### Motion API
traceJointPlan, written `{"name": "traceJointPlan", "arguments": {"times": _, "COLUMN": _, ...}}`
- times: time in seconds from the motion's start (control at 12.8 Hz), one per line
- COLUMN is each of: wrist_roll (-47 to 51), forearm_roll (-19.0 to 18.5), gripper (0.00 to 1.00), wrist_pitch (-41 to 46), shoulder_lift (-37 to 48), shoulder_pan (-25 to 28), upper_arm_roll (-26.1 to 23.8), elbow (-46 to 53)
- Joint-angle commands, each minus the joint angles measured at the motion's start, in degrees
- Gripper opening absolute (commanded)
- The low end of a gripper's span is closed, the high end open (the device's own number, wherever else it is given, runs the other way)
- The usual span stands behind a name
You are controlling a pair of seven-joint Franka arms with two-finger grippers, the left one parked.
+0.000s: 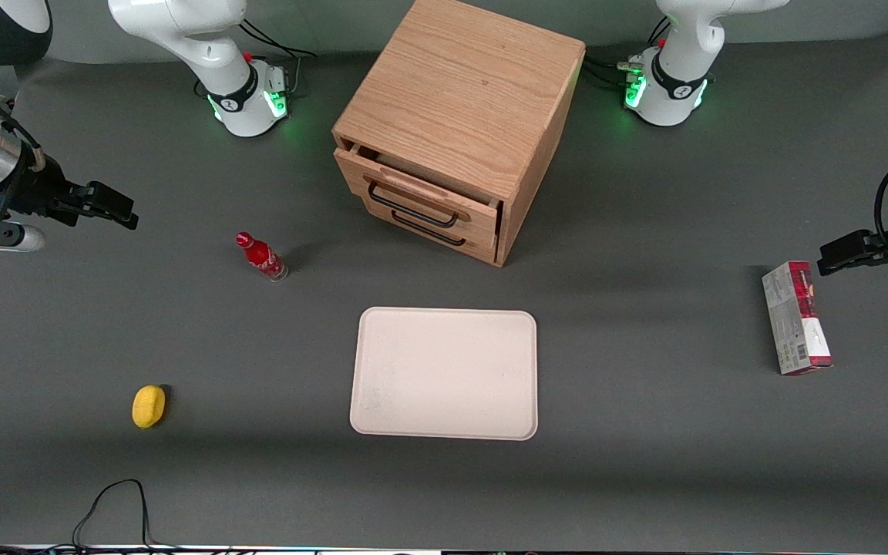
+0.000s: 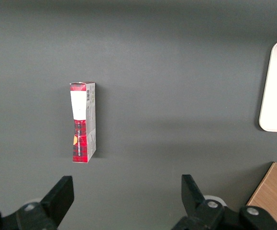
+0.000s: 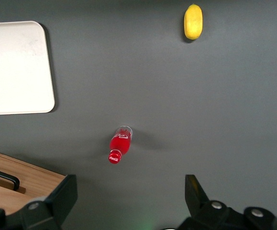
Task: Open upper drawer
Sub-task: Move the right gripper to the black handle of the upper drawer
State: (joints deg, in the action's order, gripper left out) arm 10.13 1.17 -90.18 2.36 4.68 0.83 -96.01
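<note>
Front view puts the wooden cabinet (image 1: 463, 116) in the upper middle of the frame, standing on the dark grey counter (image 1: 644, 432). Its upper drawer (image 1: 417, 199) sits just under the cabinet top, pulled out slightly so that a thin gap shows along its top edge, with a black wire handle (image 1: 411, 206) on its front. The lower drawer (image 1: 432, 233) lies directly beneath it. At the left edge of that frame the end effector (image 1: 109, 206) hangs above the counter, well apart from the cabinet, toward the working arm's end; in the right wrist view its two fingers (image 3: 61, 196) stand spread wide with nothing between them.

A small red bottle (image 1: 261, 257) stands upright between the end effector and the cabinet. A cream tray (image 1: 444, 374) lies in the frame's centre, nearer to the front camera than the cabinet. A yellow lemon-like object (image 1: 149, 406) rests at lower left, and a red-and-grey carton (image 1: 795, 317) lies at right, toward the parked arm's end.
</note>
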Motion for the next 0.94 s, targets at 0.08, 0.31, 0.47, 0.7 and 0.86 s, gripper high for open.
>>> {"name": "traceJointPlan", "arguments": {"times": 0.08, "wrist_roll": -0.29, "forearm_roll": -0.38, "gripper": 1.00, "wrist_pitch": 0.62, "shoulder_lift": 0.89, "shoulder_pan": 0.24, "upper_arm_roll": 0.13, "elbow": -0.23}}
{"name": "traceJointPlan", "arguments": {"times": 0.31, "wrist_roll": 0.76, "forearm_roll": -0.03, "gripper": 1.00, "wrist_pitch": 0.62, "shoulder_lift": -1.74, "shoulder_pan": 2.60, "upper_arm_roll": -1.61, "elbow": 2.49}}
{"name": "traceJointPlan", "arguments": {"times": 0.47, "wrist_roll": -0.02, "forearm_roll": -0.20, "gripper": 1.00, "wrist_pitch": 1.23, "shoulder_lift": -5.25, "shoulder_pan": 2.88, "upper_arm_roll": -10.10, "elbow": 6.61}}
{"name": "traceJointPlan", "arguments": {"times": 0.7, "wrist_roll": -0.03, "forearm_roll": -0.56, "gripper": 1.00, "wrist_pitch": 1.59, "shoulder_lift": -8.85, "shoulder_pan": 2.62, "upper_arm_roll": -23.73, "elbow": 10.83}}
{"name": "traceJointPlan", "arguments": {"times": 0.86, "wrist_roll": -2.64, "forearm_roll": -0.64, "gripper": 1.00, "wrist_pitch": 1.76, "shoulder_lift": -12.02, "shoulder_pan": 2.70, "upper_arm_roll": -29.81, "elbow": 13.21}}
